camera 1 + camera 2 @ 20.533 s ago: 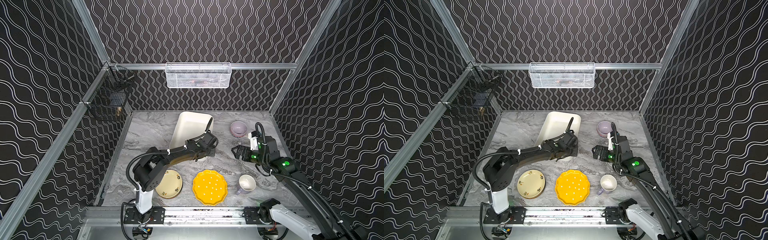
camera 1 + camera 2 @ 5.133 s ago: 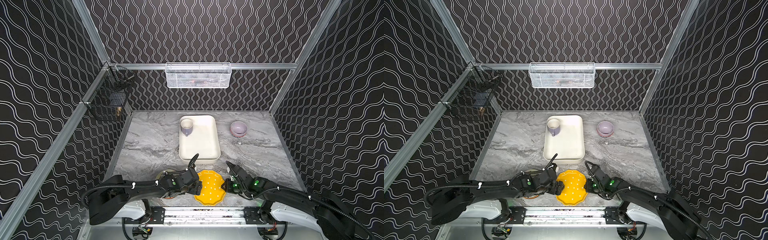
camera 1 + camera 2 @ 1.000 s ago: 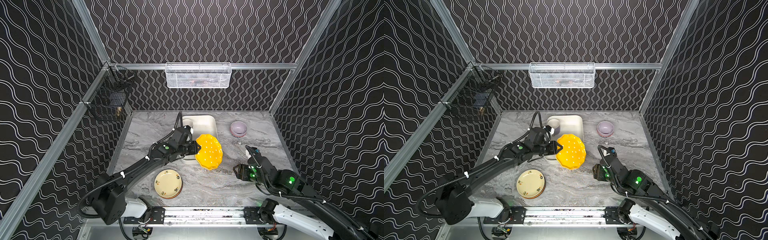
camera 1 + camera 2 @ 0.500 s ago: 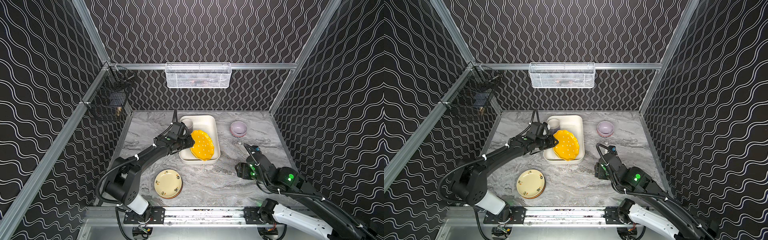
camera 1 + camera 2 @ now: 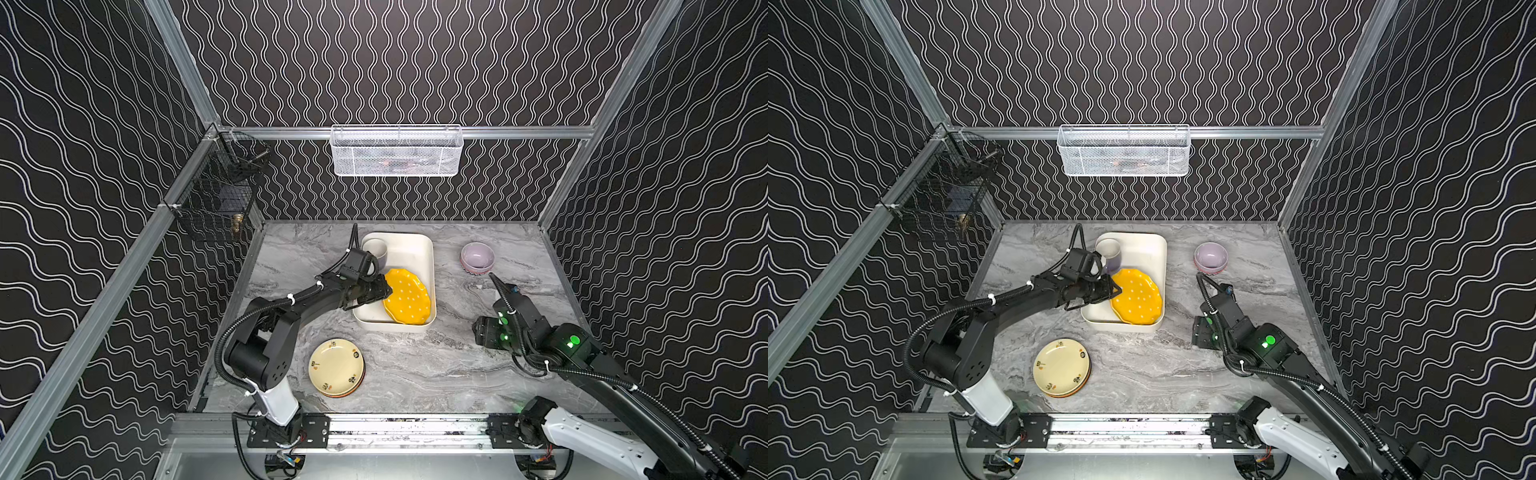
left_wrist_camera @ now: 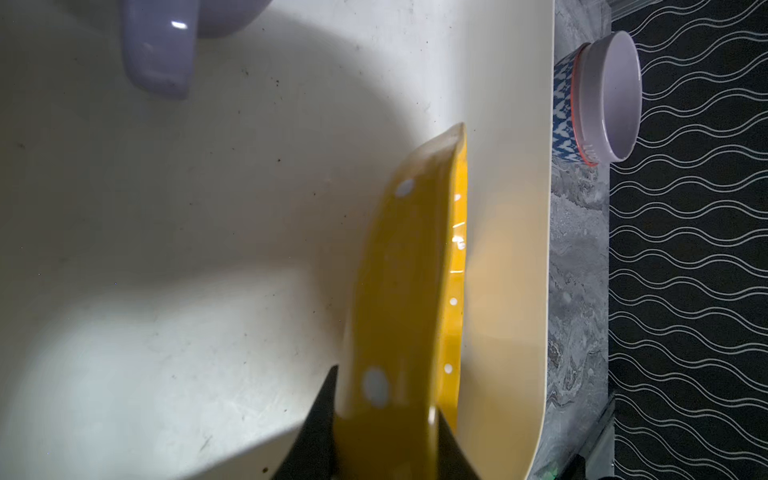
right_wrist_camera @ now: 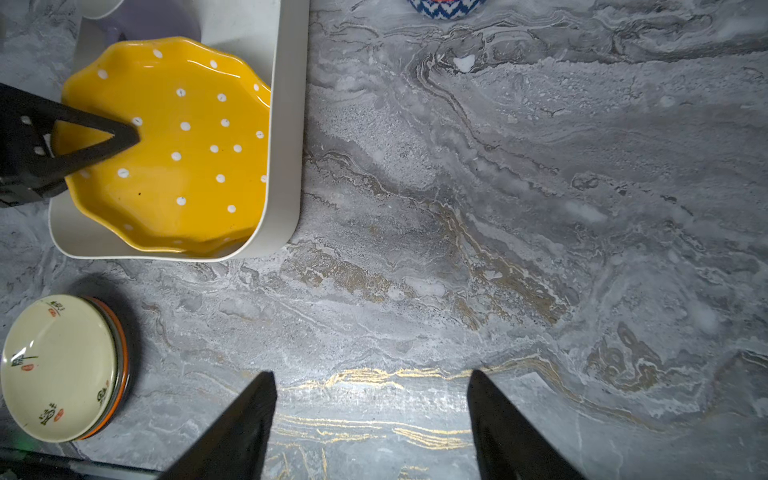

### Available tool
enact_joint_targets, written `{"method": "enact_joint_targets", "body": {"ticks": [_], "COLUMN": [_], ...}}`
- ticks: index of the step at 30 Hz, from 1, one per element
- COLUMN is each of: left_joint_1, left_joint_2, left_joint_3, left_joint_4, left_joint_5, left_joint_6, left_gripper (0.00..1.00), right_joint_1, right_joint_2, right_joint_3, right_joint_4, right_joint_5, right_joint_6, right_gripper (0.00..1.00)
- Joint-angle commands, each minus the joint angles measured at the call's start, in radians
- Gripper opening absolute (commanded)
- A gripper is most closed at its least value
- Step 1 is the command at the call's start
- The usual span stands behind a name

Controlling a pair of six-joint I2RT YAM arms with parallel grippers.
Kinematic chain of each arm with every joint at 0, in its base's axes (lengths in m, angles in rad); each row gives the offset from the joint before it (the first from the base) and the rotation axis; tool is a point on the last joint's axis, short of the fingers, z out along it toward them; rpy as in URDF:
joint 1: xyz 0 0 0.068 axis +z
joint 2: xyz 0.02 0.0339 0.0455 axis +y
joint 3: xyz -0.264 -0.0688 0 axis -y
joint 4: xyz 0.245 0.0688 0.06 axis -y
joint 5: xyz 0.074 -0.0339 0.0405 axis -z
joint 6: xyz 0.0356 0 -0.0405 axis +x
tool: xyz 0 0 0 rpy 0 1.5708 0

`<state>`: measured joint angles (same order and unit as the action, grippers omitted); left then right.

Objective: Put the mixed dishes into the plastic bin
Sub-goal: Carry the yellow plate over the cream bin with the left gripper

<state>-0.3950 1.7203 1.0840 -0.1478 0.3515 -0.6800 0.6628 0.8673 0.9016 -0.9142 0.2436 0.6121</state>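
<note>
Pinching the yellow scalloped plate (image 5: 409, 297) by its rim, the left gripper (image 5: 384, 291) is holding it tilted inside the plastic bin (image 5: 432, 266), near the lavender mug (image 5: 376, 251). The right gripper (image 7: 370, 376) is hovering empty, jaws wide apart, over the marble tabletop (image 5: 415, 374), where the lilac bowl (image 5: 477, 257) and the stack of smaller plates (image 5: 336, 368) are sitting outside the bin.

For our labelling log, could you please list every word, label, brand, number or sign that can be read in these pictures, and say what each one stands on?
No text can be read anywhere in these views.
Cream plate: dark brush-like marks with red dots near its rim, perhaps characters; too blurred to read.
Yellow plate, plastic bin, bowl: no lettering visible.
</note>
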Motion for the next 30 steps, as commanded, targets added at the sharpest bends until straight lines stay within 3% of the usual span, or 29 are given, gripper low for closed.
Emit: {"method": "enact_joint_targets", "body": {"ticks": [1, 5, 8, 11, 21, 30], "left_joint_1": [-0.001, -0.001, -0.001, -0.001, -0.001, -0.001], "left_joint_2": [0.009, 0.019, 0.028, 0.033, 0.035, 0.046], "left_joint_3": [-0.011, -0.019, -0.021, -0.031, -0.06, -0.074], "left_joint_4": [0.021, 0.008, -0.001, -0.01, -0.017, -0.01], "left_joint_5": [0.039, 0.048, 0.054, 0.054, 0.062, 0.092], "left_joint_6": [0.04, 0.047, 0.049, 0.05, 0.057, 0.05], "left_gripper": [0.12, 0.23, 0.39, 0.45, 0.59, 0.66], "right_joint_1": [-0.022, -0.038, -0.043, -0.046, -0.061, -0.078], "right_joint_2": [0.009, 0.025, 0.033, 0.039, 0.063, 0.079], "right_joint_3": [-0.001, 0.003, 0.009, 0.017, 0.013, 0.032], "right_joint_4": [0.034, 0.043, 0.043, 0.04, 0.065, 0.066], "right_joint_5": [-0.045, -0.057, -0.055, -0.044, -0.057, -0.057], "right_joint_6": [-0.035, -0.042, -0.047, -0.05, -0.063, -0.084], "right_gripper": [0.74, 0.74, 0.74, 0.74, 0.74, 0.74]}}
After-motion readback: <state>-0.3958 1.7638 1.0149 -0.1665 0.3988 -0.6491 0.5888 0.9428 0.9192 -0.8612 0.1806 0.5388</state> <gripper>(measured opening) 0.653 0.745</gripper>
